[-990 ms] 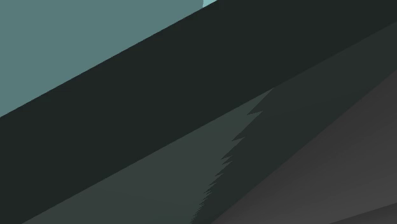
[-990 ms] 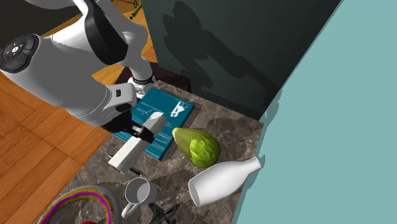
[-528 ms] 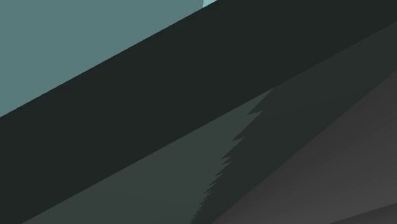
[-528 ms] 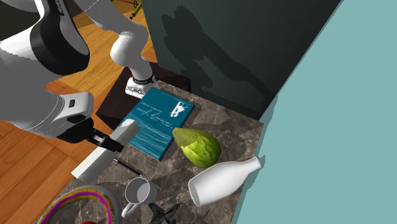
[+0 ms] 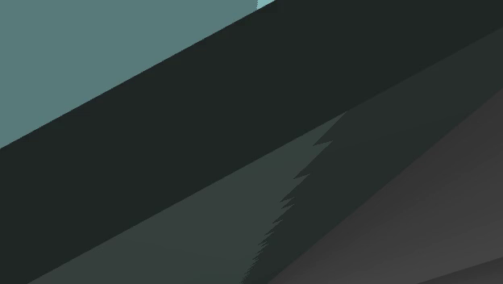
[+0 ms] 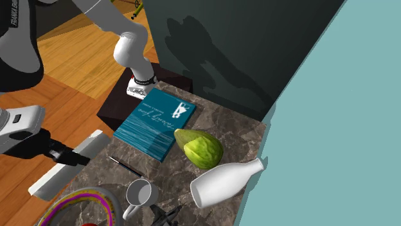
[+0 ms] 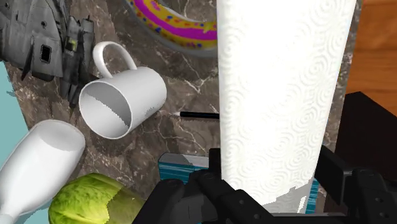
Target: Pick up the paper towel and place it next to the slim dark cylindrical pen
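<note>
Wrist view: paper towel (image 7: 280, 95) in the clasp of the pincer (image 7: 273, 181)

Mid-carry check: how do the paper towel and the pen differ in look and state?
The paper towel is white, embossed and thick; the pen is dark and very slim. The paper towel is clasped in the gripper, raised above the counter; the pen lies loose on the counter. Both are long cylinders.
</note>
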